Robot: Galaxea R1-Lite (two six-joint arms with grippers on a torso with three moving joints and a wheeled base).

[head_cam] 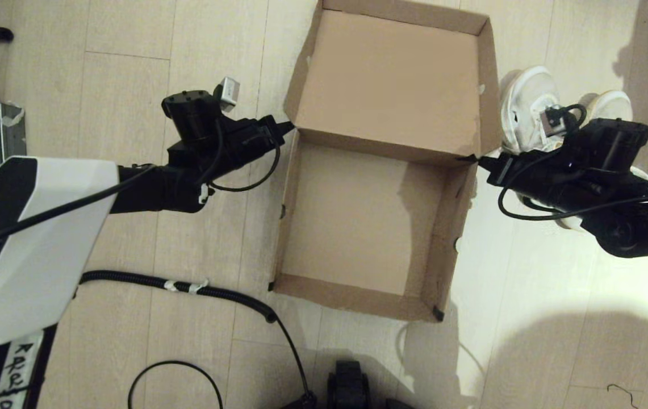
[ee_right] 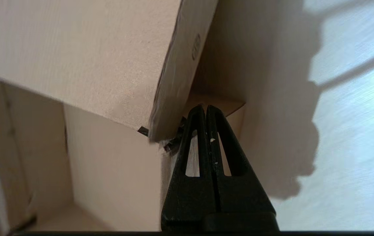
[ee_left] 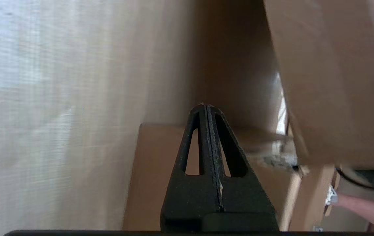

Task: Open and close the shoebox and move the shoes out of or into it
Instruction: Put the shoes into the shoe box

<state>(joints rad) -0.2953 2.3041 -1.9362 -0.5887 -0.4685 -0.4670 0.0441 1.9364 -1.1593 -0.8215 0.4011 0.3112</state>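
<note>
Left tool (head_cam: 288, 126): fingers pressed flat together, holding nothing; tip touching or nearly touching the shoebox (head_cam: 358, 227) at the hinge corner on its own side, where lid (head_cam: 386, 74) meets body. The left wrist view shows the closed fingers (ee_left: 210, 137) just short of the cardboard wall.

Right tool (head_cam: 480, 161): likewise closed and empty, tip at the opposite hinge corner. In the right wrist view the fingers (ee_right: 206, 137) sit just under the lid's side flap, near a dark tape patch.

Shoebox: between the two tools, on the floor (head_cam: 130, 170), lid thrown fully back, interior empty. Judged light, thin-walled, stiff only along folds; walls likely to bow and the box to slide on smooth boards if pushed. Best purchase for closing: the lid's far rim or side flaps, pushed from both sides together.

Shoes (head_cam: 528, 102): behind the right tool's wrist, outside the box, partly hidden by that arm. Judged light and soft; the collar or heel looks the firmest place to pinch.

Obstructions: the right arm itself covers the shoes. A corrugated cable (head_cam: 187, 284) lies on the floor beside the left arm, its end close to a corner of the box.
</note>
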